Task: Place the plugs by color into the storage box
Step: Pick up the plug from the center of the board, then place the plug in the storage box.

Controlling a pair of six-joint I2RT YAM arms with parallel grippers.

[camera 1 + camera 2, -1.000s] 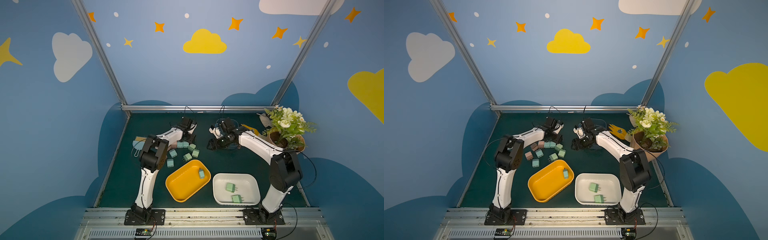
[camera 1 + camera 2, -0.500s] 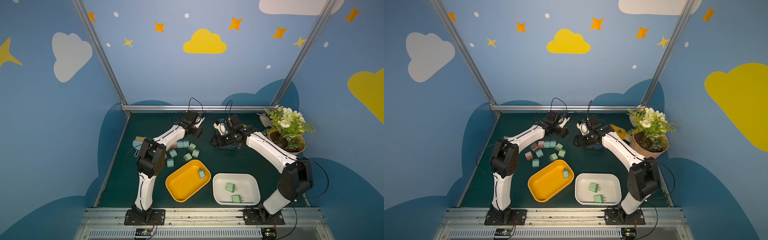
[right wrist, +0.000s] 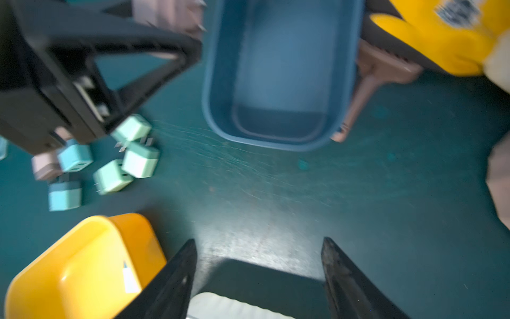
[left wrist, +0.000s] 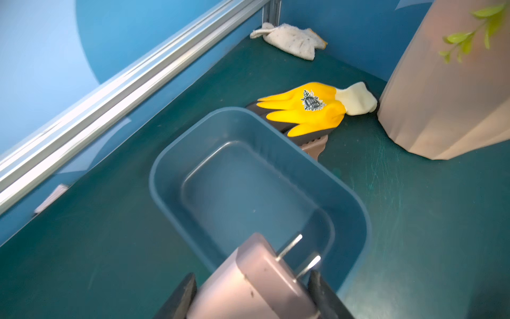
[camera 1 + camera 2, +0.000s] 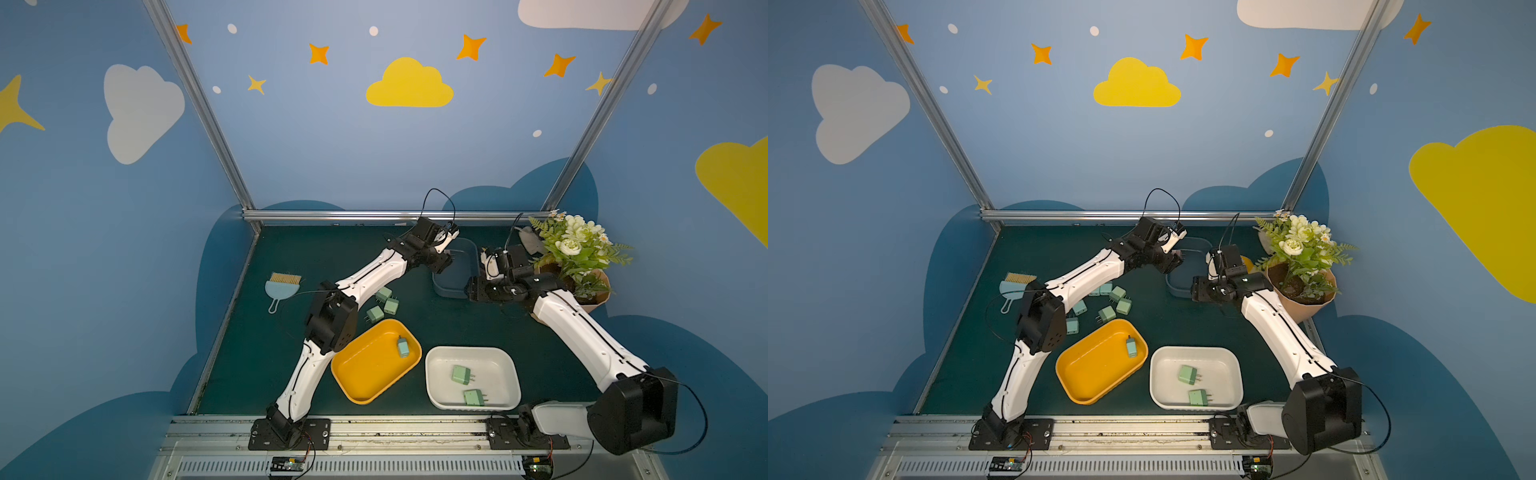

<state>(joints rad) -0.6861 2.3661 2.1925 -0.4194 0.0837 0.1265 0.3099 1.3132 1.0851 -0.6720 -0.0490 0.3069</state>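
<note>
My left gripper (image 4: 254, 285) is shut on a pink plug (image 4: 259, 273), prongs forward, over the near rim of the empty dark blue box (image 4: 165, 165); in a top view it hangs at that box's (image 5: 446, 291) left end. My right gripper (image 3: 259, 256) is open and empty, well above the mat just right of the box (image 3: 212, 82). Several loose green (image 3: 140, 160), light blue (image 3: 74, 157) and pink (image 3: 45, 165) plugs lie beneath the left arm. The yellow box (image 5: 361, 374) holds a light blue plug (image 5: 402, 347). The white box (image 5: 490, 361) holds two green plugs (image 5: 461, 374).
A potted plant (image 5: 582, 266) stands at the back right, close to my right arm. A yellow glove (image 4: 303, 107) and a brown brush (image 3: 380, 69) lie to the right of the blue box, a white cloth (image 4: 289, 41) in the corner. A light-blue brush (image 5: 282, 286) lies at the left.
My left arm has swung from above the plug pile to the blue box, carrying the pink plug. My right arm has drawn back to the right and its jaws have widened.
</note>
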